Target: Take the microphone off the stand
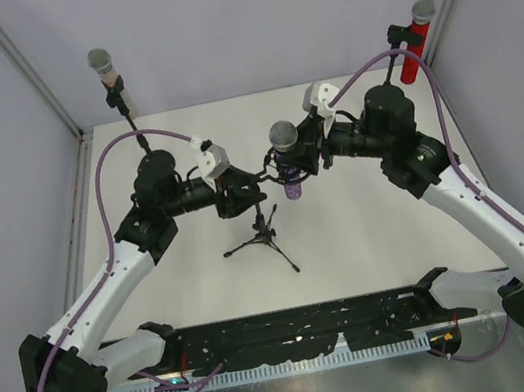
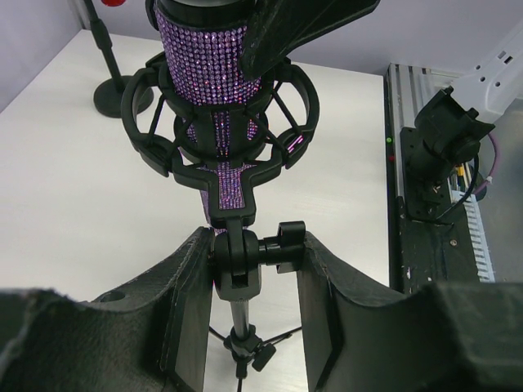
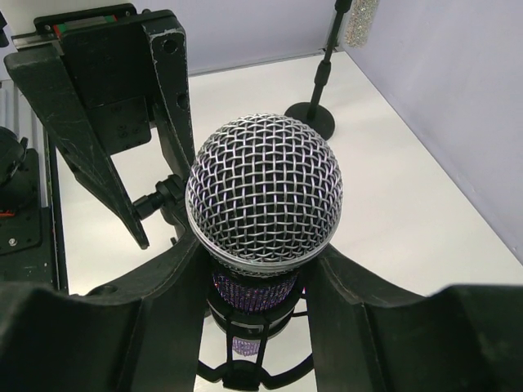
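A purple glitter microphone [image 1: 287,163] with a silver mesh head [image 3: 263,193] sits in the black shock mount [image 2: 221,131] of a small tripod stand [image 1: 261,237] at the table's middle. My left gripper [image 2: 249,269] is shut on the stand's swivel joint [image 2: 237,255] just below the mount. My right gripper [image 3: 260,282] is shut on the microphone's purple body [image 3: 253,292] right under the mesh head. The microphone's body also shows in the left wrist view [image 2: 208,49].
A grey-headed microphone on a tall stand [image 1: 113,88] stands at the back left. A red microphone on a stand [image 1: 414,39] stands at the back right. The grey-headed microphone's round base [image 3: 310,121] lies beyond the mesh head. A black rail [image 1: 296,332] runs along the near edge.
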